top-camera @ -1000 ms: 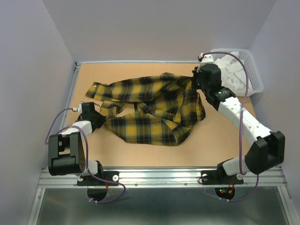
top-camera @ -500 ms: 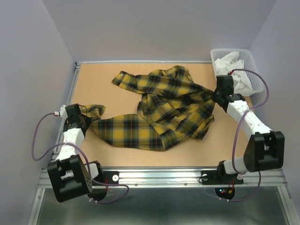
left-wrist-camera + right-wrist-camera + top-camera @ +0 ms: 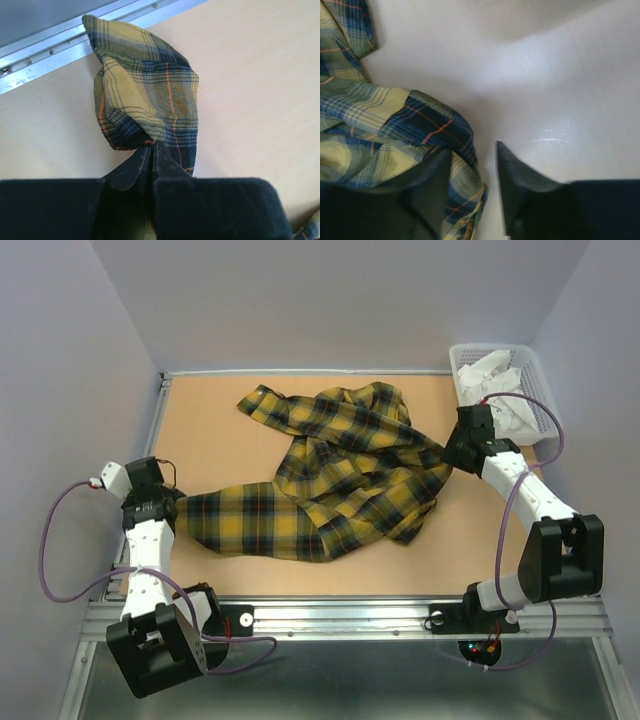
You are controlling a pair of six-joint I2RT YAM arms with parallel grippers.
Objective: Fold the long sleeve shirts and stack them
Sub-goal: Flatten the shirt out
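A yellow and dark plaid shirt (image 3: 340,475) lies rumpled across the middle of the table (image 3: 220,430), unfolded, with one sleeve running toward the far left and the bulk of the cloth bunched toward the right. A long strip of it (a sleeve or the hem, hard to tell which) stretches out flat to the left edge, where the left pincer (image 3: 172,502) meets it. In the left wrist view that pincer's fingers are pressed together on a fold of the plaid, and the pinched end of the cloth puffs out beyond the tips toward the metal rail (image 3: 50,47) along the table's side. The right pincer (image 3: 472,149) is held well above the table at the shirt's right edge with its fingers spread. A dark blue and yellow fold of cloth lies against the inner face of one finger and reaches partly into the gap, while the other finger stands over bare table, so nothing is pinched there. Behind the right arm, in the far right corner, stands a white basket (image 3: 543,405) with crumpled white cloths (image 3: 490,372) inside it.
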